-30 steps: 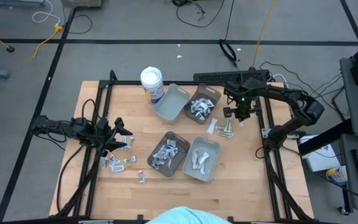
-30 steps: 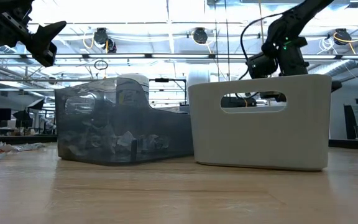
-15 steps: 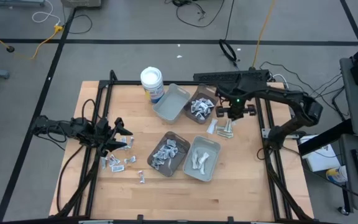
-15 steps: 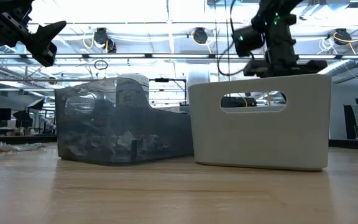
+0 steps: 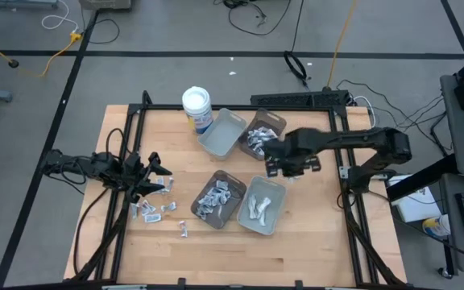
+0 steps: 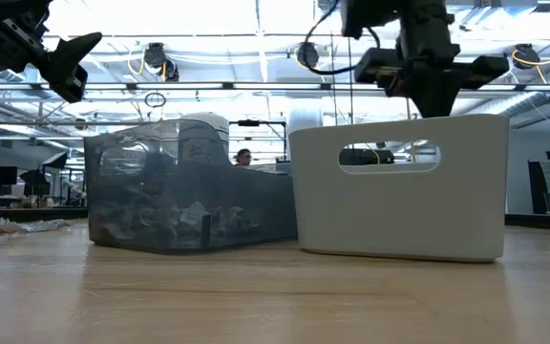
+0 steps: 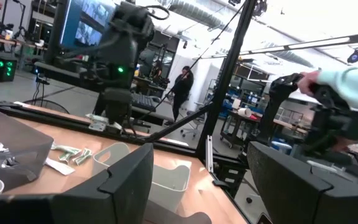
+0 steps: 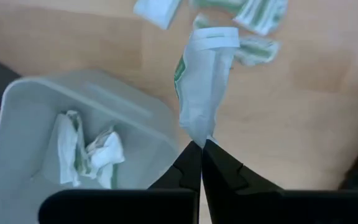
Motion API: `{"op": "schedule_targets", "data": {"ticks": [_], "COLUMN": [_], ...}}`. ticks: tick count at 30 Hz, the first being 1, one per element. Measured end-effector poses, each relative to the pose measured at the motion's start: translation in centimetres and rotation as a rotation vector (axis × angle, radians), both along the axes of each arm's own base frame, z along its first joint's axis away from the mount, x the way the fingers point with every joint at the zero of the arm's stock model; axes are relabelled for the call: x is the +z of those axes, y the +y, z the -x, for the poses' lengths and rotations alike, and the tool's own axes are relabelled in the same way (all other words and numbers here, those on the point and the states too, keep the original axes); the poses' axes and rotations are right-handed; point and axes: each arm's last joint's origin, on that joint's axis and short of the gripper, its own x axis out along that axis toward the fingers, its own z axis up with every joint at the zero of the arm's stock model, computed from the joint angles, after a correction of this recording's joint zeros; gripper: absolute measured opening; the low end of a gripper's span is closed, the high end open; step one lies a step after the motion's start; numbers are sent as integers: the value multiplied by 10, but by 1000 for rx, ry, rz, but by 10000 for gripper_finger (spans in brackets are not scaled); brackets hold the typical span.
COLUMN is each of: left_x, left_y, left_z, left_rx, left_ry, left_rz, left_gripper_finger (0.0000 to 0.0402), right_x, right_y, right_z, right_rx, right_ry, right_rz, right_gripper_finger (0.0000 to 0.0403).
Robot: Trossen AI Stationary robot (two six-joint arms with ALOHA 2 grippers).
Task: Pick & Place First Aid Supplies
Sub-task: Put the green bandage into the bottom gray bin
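packet (image 8: 199, 93): white (green print) | tray (image 8: 23, 124): pale grey | table (image 8: 73, 43): tan wood

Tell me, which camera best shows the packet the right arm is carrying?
The right wrist view: the white-and-green packet hangs pinched in the right gripper. From above the arm hides it; the low view and left wrist view don't show it.

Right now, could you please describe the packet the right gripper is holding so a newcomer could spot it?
Find the pale grey tray nearest the table's right front. Above its far corner hangs the right gripper, shut on a white packet with green print, the only one off the table.
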Motion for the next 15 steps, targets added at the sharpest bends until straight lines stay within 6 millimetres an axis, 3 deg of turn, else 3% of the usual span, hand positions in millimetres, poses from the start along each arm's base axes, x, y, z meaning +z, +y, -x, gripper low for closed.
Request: {"op": "schedule_targets", "data": {"ticks": [15], "left_x": [0], "left_y": [0], "left_z": [0], "left_rx": [0], "left_ry": [0], "left_rz": [0], "left_gripper_finger": [267], "right_x": [-9], "right_y": [69], "right_z": [-71], "right_rx": [82], "right_ry": [-26], "right_rz": [-9], "right_gripper_finger": [0]}}
